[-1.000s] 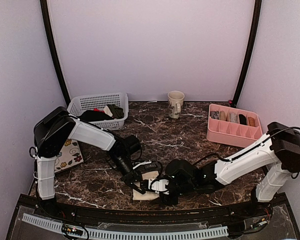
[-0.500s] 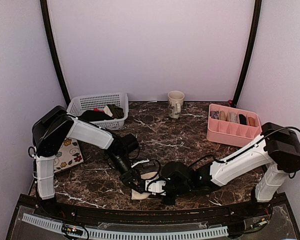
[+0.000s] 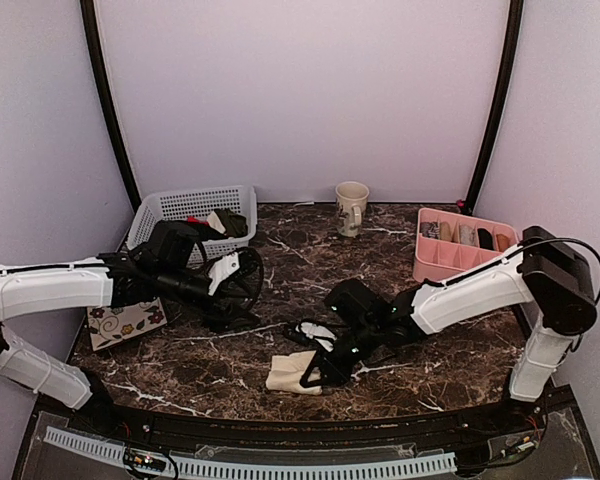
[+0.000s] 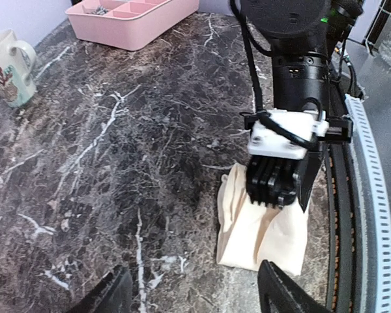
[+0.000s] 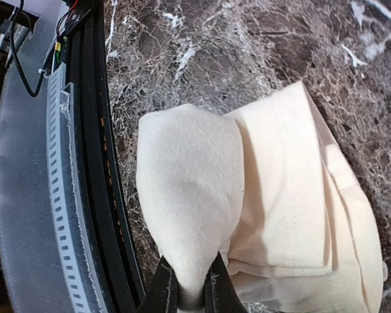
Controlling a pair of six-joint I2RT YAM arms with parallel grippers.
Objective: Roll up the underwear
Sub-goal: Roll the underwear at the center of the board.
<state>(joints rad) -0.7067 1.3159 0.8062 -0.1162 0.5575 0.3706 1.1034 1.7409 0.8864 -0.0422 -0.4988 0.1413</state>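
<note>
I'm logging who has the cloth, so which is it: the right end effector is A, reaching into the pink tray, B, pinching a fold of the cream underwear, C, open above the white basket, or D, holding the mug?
B: the right wrist view shows the right end effector shut on a raised fold of the underwear, while the left end effector is open, clear of it.

We have the underwear [image 3: 285,378] lying front and centre on the table [image 3: 310,270], the right gripper [image 5: 186,290] pinching a fold at its right edge. The left gripper [image 4: 194,274] hangs well apart, behind and to the left. Along the back sit the basket [image 3: 195,205] left, the mug [image 3: 352,207] centre and the tray [image 3: 467,265] right, with the tile [image 3: 125,322] in front of the basket.
</note>
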